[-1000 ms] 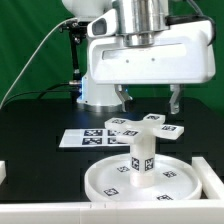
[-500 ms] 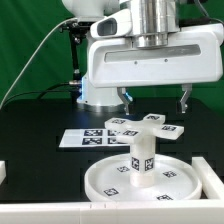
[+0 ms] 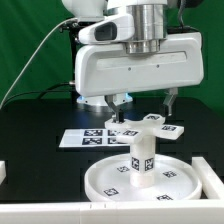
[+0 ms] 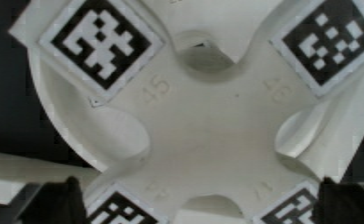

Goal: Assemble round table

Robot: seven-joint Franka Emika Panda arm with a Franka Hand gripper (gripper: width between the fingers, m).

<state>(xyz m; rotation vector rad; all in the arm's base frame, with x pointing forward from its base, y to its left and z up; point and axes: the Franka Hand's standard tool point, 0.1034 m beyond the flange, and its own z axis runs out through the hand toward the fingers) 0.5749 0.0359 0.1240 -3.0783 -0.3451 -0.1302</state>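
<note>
I've got the gripper (image 3: 142, 102) spread wide and empty, poised right over the cross-shaped piece (image 3: 147, 126), which sits on top of the cylinder. The cylinder (image 3: 142, 158) stands upright in the round disc (image 3: 175, 184) nearer the camera, so I judge this is the pickup of the cross. Next I need to descend and close on the cross's middle, between its arms. The fingertips are barely visible in the wrist view.

Cyl (image 3: 141, 159) upright in disc (image 3: 100, 180), cross (image 3: 150, 126) on top
</note>
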